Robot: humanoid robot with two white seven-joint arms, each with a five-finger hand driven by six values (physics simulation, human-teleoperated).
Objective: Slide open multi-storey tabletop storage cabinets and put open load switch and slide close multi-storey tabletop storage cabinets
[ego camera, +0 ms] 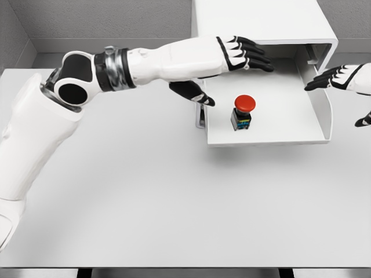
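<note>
White throughout, your tabletop cabinet (261, 23) has its drawer (272, 136) pulled out toward you, and the red-capped load switch (243, 112) stands upright on the drawer floor, left of centre. Your left hand (229, 66) hovers just up and left of the switch, fingers spread and holding nothing, thumb pointing down toward the drawer's left edge. Your right hand (342, 81) waits beside the drawer's right wall, apparently released too, though the frame crops it; the closing push runs along the drawer's near-to-far axis, toward the cabinet.
</note>
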